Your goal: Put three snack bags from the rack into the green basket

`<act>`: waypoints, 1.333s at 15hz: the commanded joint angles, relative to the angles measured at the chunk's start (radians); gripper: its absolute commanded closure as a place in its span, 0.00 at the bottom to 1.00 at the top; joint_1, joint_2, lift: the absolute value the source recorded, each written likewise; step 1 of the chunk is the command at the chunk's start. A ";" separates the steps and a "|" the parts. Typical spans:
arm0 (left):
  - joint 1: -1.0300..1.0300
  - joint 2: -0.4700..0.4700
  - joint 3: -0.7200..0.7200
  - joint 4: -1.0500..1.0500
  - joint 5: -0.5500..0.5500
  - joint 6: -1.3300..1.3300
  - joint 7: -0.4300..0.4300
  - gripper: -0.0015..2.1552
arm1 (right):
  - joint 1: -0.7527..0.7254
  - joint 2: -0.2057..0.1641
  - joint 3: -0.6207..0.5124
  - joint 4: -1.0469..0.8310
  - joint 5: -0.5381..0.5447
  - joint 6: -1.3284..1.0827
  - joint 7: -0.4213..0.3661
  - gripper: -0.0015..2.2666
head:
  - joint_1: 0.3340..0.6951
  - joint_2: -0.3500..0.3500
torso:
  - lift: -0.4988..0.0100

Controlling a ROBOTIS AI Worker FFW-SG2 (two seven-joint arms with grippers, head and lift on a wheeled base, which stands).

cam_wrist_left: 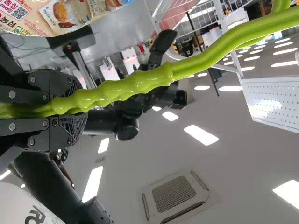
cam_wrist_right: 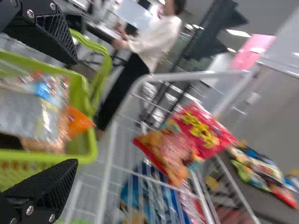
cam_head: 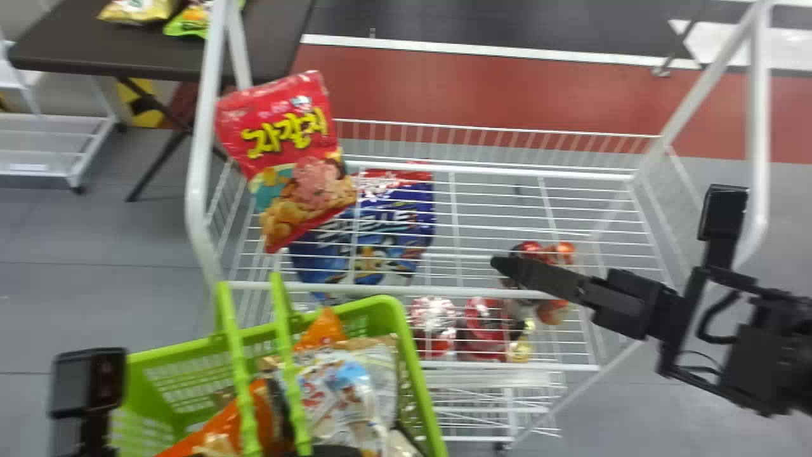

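My right gripper (cam_head: 501,262) is over the right half of the white wire rack (cam_head: 444,287); in the right wrist view the gripper (cam_wrist_right: 74,111) is open, nothing between its fingers. A red snack bag (cam_head: 288,152) leans at the rack's left end, beside a blue bag (cam_head: 387,235) seen partly behind wires. In the right wrist view the red bag (cam_wrist_right: 187,137) lies beyond the fingertips. The green basket (cam_head: 415,374) holds several bags. Part of my left gripper's wrist (cam_head: 89,381) shows left of the basket; in the left wrist view the gripper (cam_wrist_left: 74,105) is shut on the basket handle (cam_wrist_left: 135,84).
Red and white packages (cam_head: 485,330) and orange-red ones (cam_head: 549,254) show through the wires at the rack's right half. The rack's white posts (cam_head: 198,171) rise at both ends. A dark table (cam_head: 70,47) with more bags stands at the back left.
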 commanded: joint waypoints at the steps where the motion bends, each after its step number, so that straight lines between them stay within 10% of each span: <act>1: 0.000 -0.003 0.000 0.002 0.000 0.000 -0.001 1.00 | 0.041 0.000 0.031 0.049 0.171 -0.312 -0.001 0.03 | 1.00 0.22 | 0.98; 9: 0.009 -0.003 0.006 0.002 0.003 0.000 -0.006 1.00 | 0.197 0.032 0.172 0.326 0.501 -1.321 -0.099 0.03 | 1.00 0.00 | 0.98; 20: 0.009 -0.003 0.000 0.003 0.002 0.000 -0.006 1.00 | 0.268 0.060 0.176 0.418 0.502 -1.499 -0.104 0.03 | 1.00 0.00 | 0.98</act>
